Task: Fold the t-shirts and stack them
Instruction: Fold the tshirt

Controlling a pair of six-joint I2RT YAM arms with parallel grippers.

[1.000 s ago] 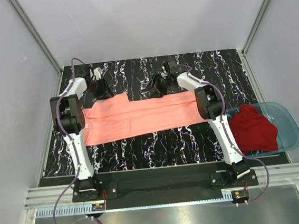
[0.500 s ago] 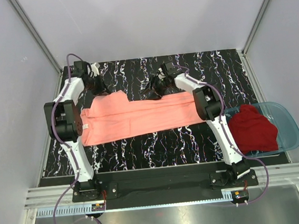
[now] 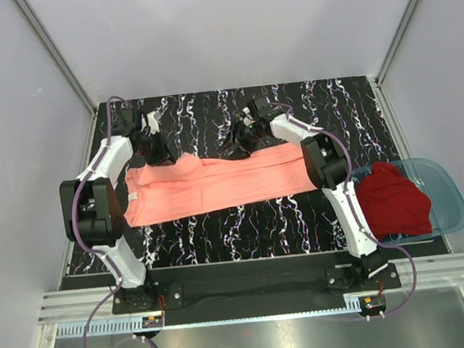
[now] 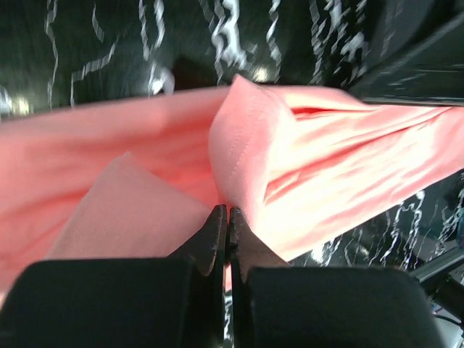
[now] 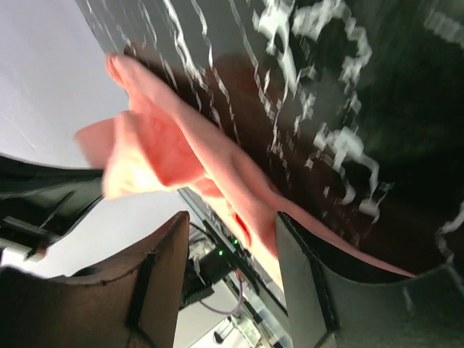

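The salmon-pink t-shirt (image 3: 216, 184) lies as a long strip across the black marbled table (image 3: 332, 107). My left gripper (image 3: 167, 154) is at its far left edge, shut on a raised fold of the pink cloth (image 4: 348, 167); in the left wrist view the jaws (image 4: 225, 212) meet on the cloth. My right gripper (image 3: 240, 144) hovers open at the far edge near the strip's middle. In the right wrist view its gap (image 5: 230, 225) shows the pink cloth's (image 5: 181, 152) edge, ungripped. The dark red t-shirt (image 3: 392, 200) lies crumpled in the basin at the right.
The translucent blue plastic basin (image 3: 452, 194) sits at the table's right edge, beside the right arm's base. Grey walls close in the table at the back and both sides. Bare table shows in front of the pink strip and behind it.
My left gripper has shut on the pink shirt's far left edge and shifted slightly toward the near side, bunching that corner. The right gripper has barely moved and stays open.
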